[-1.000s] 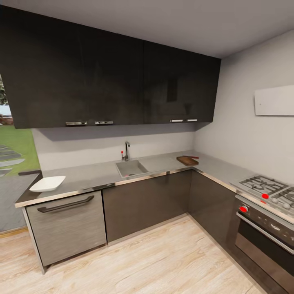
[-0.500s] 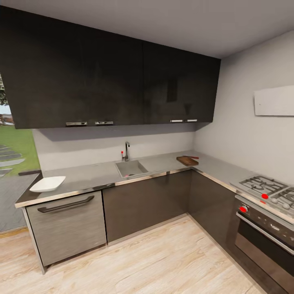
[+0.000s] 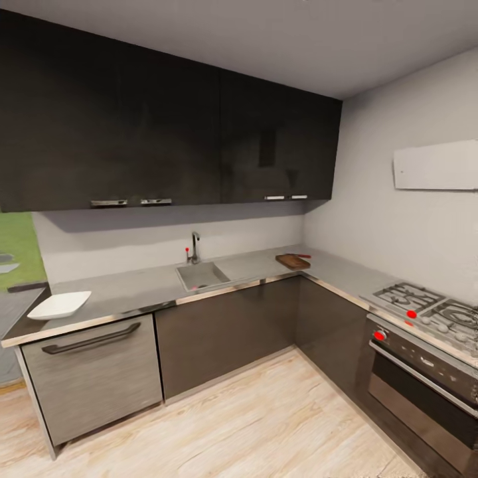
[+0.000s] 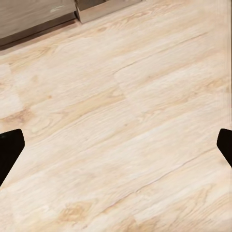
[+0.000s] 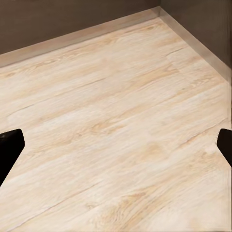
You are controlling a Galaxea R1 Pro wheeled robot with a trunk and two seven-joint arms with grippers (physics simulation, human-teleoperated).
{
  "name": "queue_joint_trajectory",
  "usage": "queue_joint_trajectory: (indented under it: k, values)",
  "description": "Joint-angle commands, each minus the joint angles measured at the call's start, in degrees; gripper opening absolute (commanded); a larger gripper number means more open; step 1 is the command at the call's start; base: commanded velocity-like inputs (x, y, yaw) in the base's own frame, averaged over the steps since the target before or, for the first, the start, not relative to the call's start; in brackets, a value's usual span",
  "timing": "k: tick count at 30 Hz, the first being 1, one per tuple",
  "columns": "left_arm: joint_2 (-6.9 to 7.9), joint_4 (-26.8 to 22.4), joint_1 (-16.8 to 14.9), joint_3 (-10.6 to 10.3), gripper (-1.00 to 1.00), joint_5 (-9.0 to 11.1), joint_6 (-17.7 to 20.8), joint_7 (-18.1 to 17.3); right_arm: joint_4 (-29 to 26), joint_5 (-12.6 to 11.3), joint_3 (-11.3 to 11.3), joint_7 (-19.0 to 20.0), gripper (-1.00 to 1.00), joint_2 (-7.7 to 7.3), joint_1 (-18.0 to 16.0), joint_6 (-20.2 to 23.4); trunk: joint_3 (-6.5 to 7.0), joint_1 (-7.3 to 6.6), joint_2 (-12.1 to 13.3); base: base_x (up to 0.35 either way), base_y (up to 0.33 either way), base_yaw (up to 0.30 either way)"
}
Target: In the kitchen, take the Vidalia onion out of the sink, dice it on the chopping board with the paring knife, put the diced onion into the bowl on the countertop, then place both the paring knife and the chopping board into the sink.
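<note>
Three views: head, sink [image 3: 202, 275] mid-worktop [image 3: 133, 292], chopping board [image 3: 293, 261] toward the corner, bowl [image 3: 60, 305] at the far left end; left wrist, left tool [image 4: 116, 147] spread wide, empty, over floor [image 4: 121, 111]; right wrist, right tool [image 5: 116, 145] likewise.

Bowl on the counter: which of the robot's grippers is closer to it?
Probably left. The left gripper hangs over floor facing the grey drawer front below the bowl; the right gripper faces the dark corner cabinets, farther along.
</note>
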Motion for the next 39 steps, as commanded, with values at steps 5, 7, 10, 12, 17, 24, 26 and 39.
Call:
queue_joint_trajectory:
  k: [5,7,10,12,17,24,26,39]
  values:
    - [-0.01,0.0,0.0,0.0,1.00,0.0,-0.1,0.0,0.1,0.0,0.0,0.0,1.00,-0.01,0.0,-0.2,0.17,0.02,0.0,0.000,0.000,-0.168]
    - [-0.01,0.0,0.0,0.0,1.00,0.0,-0.2,0.0,0.1,0.0,0.0,0.0,1.00,-0.02,0.0,-0.2,0.26,0.02,0.0,0.000,0.000,-0.173]
    - [0.04,-0.1,0.0,0.0,1.00,0.0,-0.2,0.0,0.1,0.0,0.0,0.0,1.00,0.00,0.0,-0.2,0.41,0.02,0.0,0.000,0.000,-0.190]
    - [0.04,-0.1,0.0,0.0,1.00,0.0,-0.2,0.0,0.1,0.0,0.0,0.0,1.00,0.01,0.0,-0.2,0.52,0.02,0.0,0.000,0.000,-0.193]
    - [0.05,-0.1,0.0,0.0,1.00,0.0,-0.2,0.0,0.1,0.0,0.0,0.0,1.00,-0.02,0.0,-0.2,0.79,0.02,0.0,0.000,0.000,-0.194]
    - [-0.04,-0.1,0.0,0.0,1.00,0.0,0.0,0.0,0.1,0.0,0.0,0.0,1.00,-0.01,0.0,-0.2,1.19,0.02,0.0,0.077,0.006,-0.194]
    - [-0.04,-0.1,0.0,0.0,1.00,0.0,0.0,0.0,0.1,0.0,0.0,0.0,1.00,-0.03,0.0,-0.2,1.31,0.02,0.0,0.269,0.090,-0.191]
    - [0.03,-0.1,0.0,0.0,1.00,0.0,0.1,0.1,0.1,0.0,0.0,0.0,1.00,0.05,0.0,-0.2,1.97,0.02,0.0,0.295,0.100,-0.150]
